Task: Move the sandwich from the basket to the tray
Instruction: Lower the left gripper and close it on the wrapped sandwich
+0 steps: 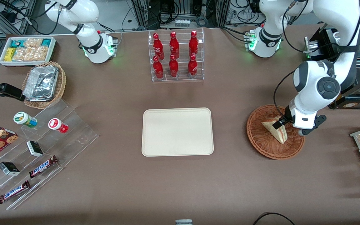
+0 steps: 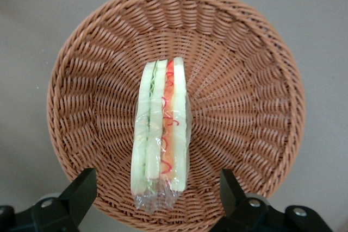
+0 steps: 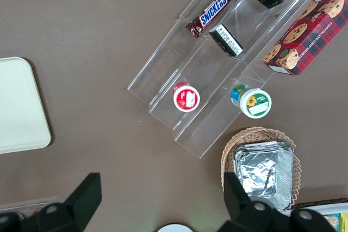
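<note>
Our pincer (image 2: pixel 157 194) hangs low over the reddish-brown wicker basket (image 1: pixel 258 139), its fingers (image 2: pixel 81 188) spread wide, one on each side of the sandwich (image 2: pixel 160 134), neither touching it. The sandwich stands on edge in clear wrap, inside the basket, near the rim closest to our wrist.

We judge the grasp is yet to come, and the risks lie there. The wedge is narrow and upright; if we close off-centre, one finger may tip it flat before the other meets it. The wrap looks slick, so a light squeeze could let it slide out on the lift, while a hard one would crush the soft bread. If we descend too far, the fingertips could catch the weave and drag the light basket along.

For room, the basket's rim is low, so a short rise should clear it. The cream tray (image 1: pixel 177 132) lies toward the parked arm's end of the worktop (image 1: pixel 180 187), well apart from the basket, with bare brown surface between them. The rack of red bottles (image 1: pixel 176 56) stands farther from the front camera than the tray, out of a straight path. The tray's surface is bare, so any spot inside its rim will serve.
</note>
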